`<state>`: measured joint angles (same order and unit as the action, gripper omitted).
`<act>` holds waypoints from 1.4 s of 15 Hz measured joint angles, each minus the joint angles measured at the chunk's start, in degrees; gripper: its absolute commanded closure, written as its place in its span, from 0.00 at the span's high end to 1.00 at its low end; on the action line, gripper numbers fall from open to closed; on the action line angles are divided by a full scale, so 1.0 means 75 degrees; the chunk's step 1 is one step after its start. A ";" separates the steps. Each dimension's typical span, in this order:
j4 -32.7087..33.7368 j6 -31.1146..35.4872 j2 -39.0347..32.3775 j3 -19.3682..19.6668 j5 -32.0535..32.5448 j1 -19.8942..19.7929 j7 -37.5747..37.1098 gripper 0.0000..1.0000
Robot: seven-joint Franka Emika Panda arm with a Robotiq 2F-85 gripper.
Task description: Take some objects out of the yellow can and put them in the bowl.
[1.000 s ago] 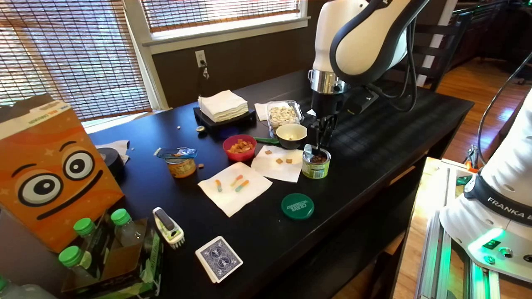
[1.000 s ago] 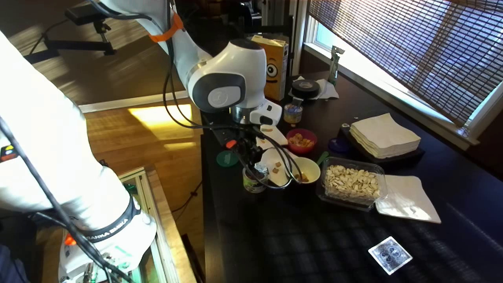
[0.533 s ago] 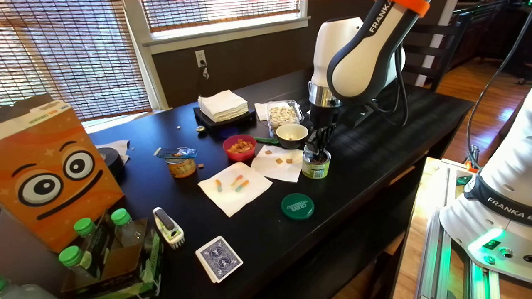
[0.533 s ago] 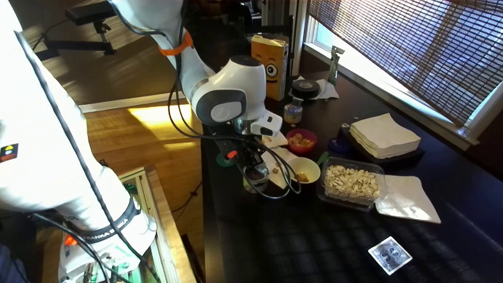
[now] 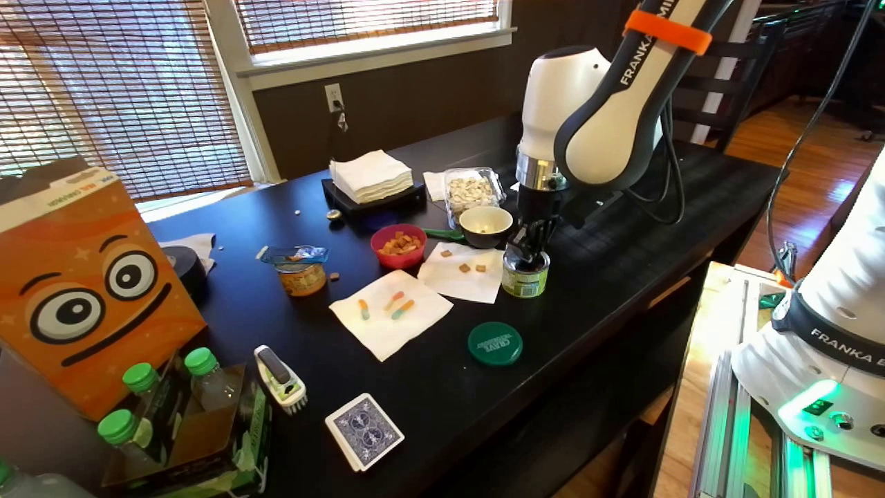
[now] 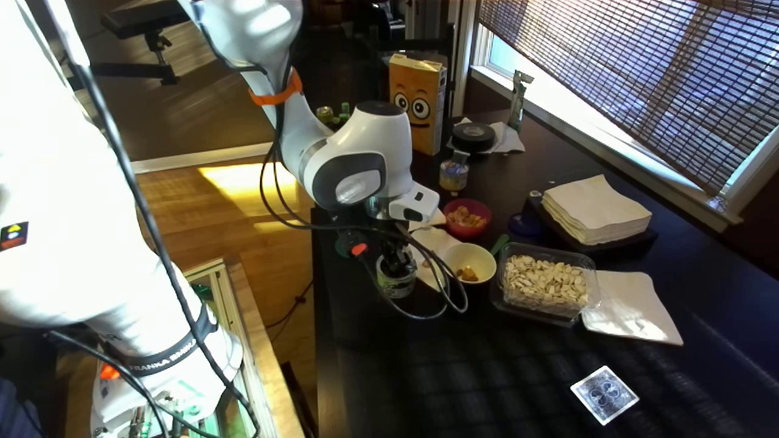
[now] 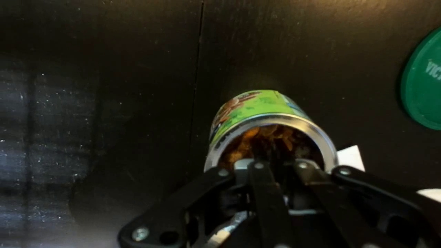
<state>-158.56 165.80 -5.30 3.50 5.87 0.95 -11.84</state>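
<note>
The yellow can [image 7: 263, 103], green-labelled with a silver rim, stands upright on the dark table and shows in both exterior views. Brown pieces [image 7: 241, 151] fill its inside. My gripper [image 7: 270, 144] points down into the can, with its fingertips among these pieces. Only a narrow dark gap parts the two fingers; whether a piece is pinched between the tips is hidden. Close beside the can sits the bowl [image 5: 495, 219], cream inside and dark outside. A few brown pieces [image 6: 467, 274] lie at its bottom in an exterior view.
A napkin [image 5: 456, 282] with small brown squares lies by the can, and a green lid [image 5: 495, 344] in front. Around the bowl are a pink bowl [image 5: 398, 259], a green spoon [image 5: 444, 234] and a clear tub [image 6: 544, 286] of seeds. Loose cables [image 6: 447, 304] hang beside the wrist.
The arm has come lower, and my gripper has sunk deeper into the yellow can. Its fingers have drawn together. The bowl and can have stayed in place.
</note>
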 measured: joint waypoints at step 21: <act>0.0179 0.0028 -0.0343 0.0435 0.1463 0.0377 -0.1292 0.56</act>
<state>-157.21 166.02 -7.88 6.76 16.84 3.78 -21.53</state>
